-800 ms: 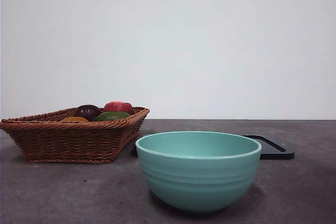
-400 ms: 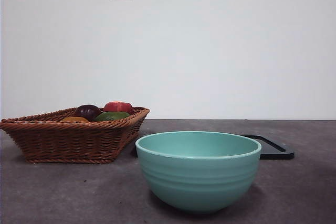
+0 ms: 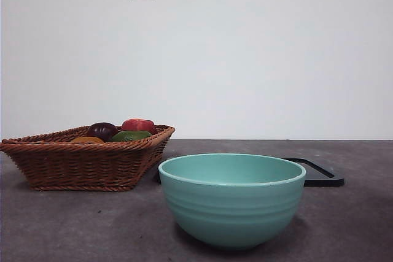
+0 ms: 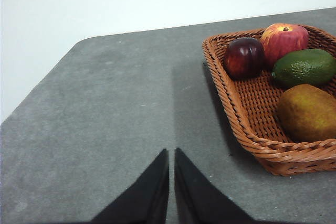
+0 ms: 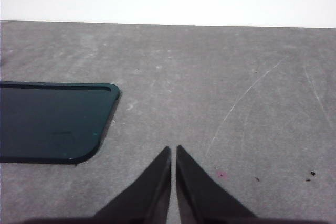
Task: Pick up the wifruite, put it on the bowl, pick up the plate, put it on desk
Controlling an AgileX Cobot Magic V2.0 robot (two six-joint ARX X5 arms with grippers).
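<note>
Wifruite [image 4: 307,113] lengthwise along basket [image 4: 247,124] rim

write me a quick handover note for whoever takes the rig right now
Left gripper: shut, holding nothing, over bare desk beside the wicker basket.
Right gripper: shut, holding nothing, near the dark tray.
Wifruite lies in the basket with the purple fruit, red fruit and green fruit.
Bowl stands on the desk, with nothing showing above its rim.
Done: nothing yet.
Left: move the wifruite to the bowl, then the plate step.
</note>
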